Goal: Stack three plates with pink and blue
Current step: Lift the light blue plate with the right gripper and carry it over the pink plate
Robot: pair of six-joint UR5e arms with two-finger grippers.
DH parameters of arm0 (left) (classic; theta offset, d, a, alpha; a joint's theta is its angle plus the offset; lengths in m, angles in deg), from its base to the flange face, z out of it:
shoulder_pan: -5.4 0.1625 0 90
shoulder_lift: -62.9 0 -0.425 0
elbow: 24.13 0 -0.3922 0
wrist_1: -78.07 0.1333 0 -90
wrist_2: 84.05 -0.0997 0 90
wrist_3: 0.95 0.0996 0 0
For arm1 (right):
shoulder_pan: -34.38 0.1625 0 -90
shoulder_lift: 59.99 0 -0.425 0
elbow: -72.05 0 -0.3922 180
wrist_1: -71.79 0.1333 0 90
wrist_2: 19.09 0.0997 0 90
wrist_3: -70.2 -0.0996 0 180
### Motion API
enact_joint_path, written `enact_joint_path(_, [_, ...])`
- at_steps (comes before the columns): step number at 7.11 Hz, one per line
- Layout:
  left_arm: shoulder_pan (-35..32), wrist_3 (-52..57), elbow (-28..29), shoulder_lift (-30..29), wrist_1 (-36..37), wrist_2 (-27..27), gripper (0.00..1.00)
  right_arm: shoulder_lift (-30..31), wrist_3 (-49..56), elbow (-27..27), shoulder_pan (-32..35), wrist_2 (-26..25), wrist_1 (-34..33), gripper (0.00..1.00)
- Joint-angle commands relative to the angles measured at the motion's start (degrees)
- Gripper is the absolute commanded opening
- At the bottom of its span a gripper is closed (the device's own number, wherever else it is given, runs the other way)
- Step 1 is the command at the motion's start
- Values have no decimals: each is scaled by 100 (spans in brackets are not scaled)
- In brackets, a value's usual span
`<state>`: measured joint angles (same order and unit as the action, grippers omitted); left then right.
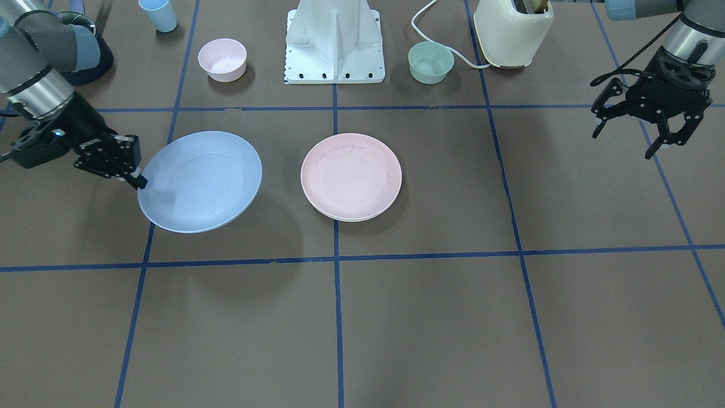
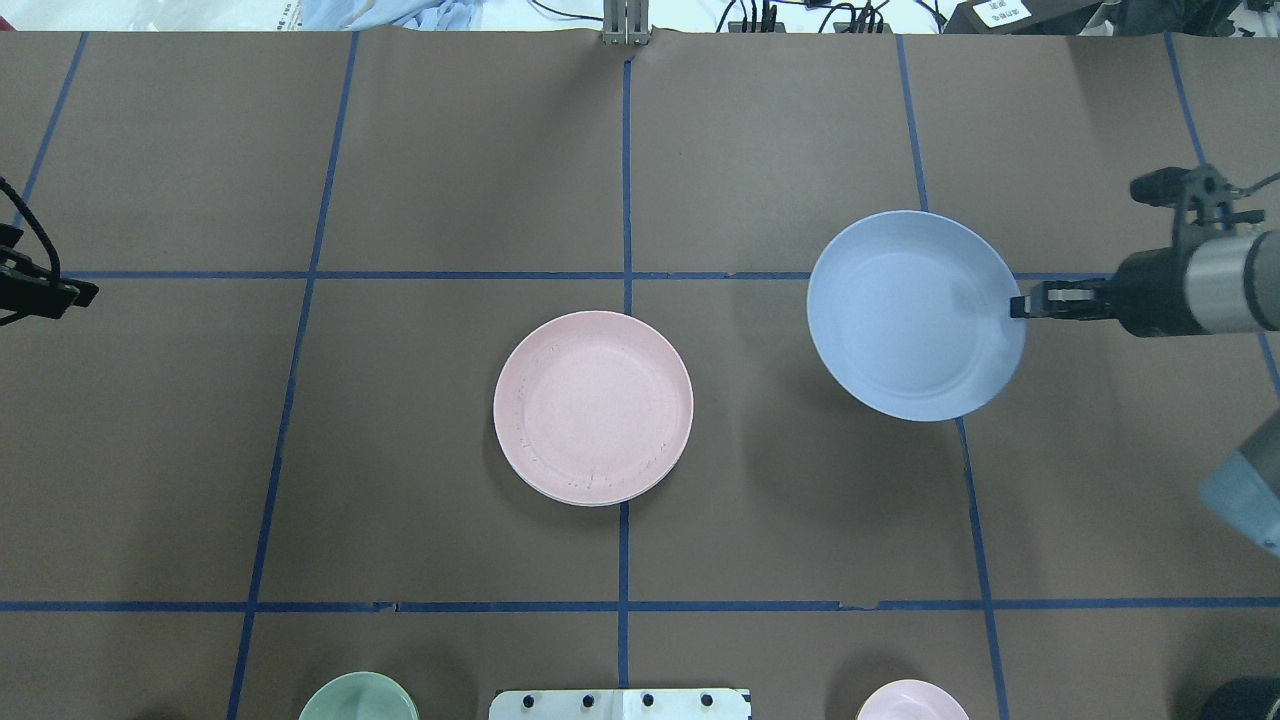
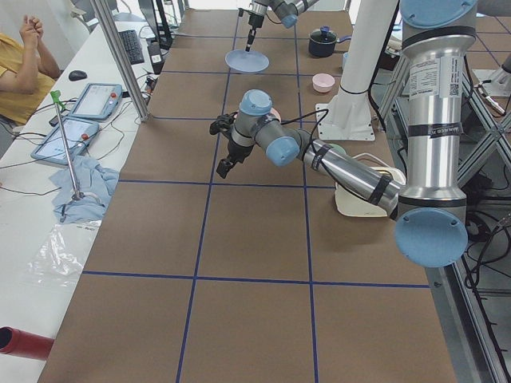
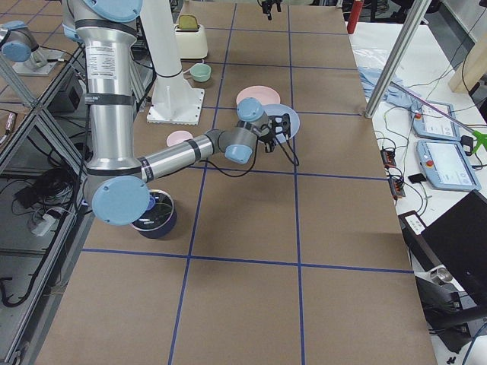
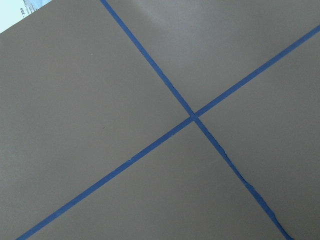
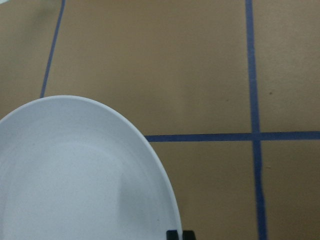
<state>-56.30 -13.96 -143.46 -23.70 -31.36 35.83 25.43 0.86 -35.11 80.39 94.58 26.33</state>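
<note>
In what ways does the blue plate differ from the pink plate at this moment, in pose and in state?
The blue plate is gripped at its rim by the right pincer; nothing touches the pink plate. The blue plate hangs tilted above the table; the pink plate lies flat on the table. Both are round, shallow, empty, and seem equal in size.

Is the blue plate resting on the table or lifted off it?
Lifted. The right hand grips the blue plate by its rim, its shadow lying offset on the table.
</note>
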Motion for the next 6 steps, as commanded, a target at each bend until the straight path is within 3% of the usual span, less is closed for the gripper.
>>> enact_joint_path(1, [0, -9, 6, 3, 0, 0, 100, -892, -596, -461, -1045, -1131, -1466, 0])
enact_joint_path(3, [0, -9, 24, -6, 0, 0, 100, -1805, -967, -394, -2029, -2238, -2699, 0])
enact_joint_path(6, [-9, -9, 24, 3, 0, 0, 100, -2274, -1240, 212, -2412, -2656, -2810, 0])
